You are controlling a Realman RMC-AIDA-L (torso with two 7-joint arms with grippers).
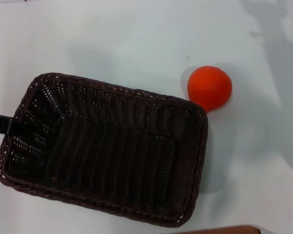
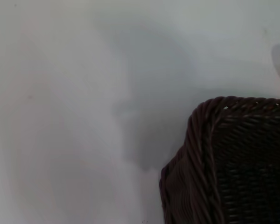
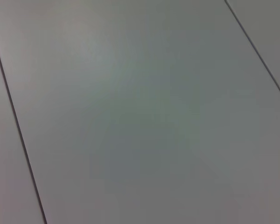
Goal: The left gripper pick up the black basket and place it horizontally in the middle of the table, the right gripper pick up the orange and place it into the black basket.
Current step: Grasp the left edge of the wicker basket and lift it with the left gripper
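Basket: the black basket [image 1: 107,151] lies open side up on the table [image 1: 112,39], its long axis running slightly askew across the head view, its interior holding nothing.

Orange: the orange [image 1: 209,87] sits on the table just beyond the basket's far right corner, so close to the braided rim that it may be touching it; the head view does not settle this.

Left gripper: the left gripper [image 1: 0,123] shows only as a thin black bar reaching in at the basket's left short end, where it meets the rim. Whether it is clamped on the wicker or merely lying against it cannot be told from this sliver.

Left wrist view: one rounded corner of the basket [image 2: 214,158] fills the frame's edge, its braided rim and woven wall clear against the pale table [image 2: 60,116], with a soft shadow spreading beside it. A faint reddish blur at the picture's margin, beyond the basket, is probably the orange.

Right gripper: out of sight in every view; its wrist camera shows only a plain grey surface crossed by thin dark seams, away from the basket.
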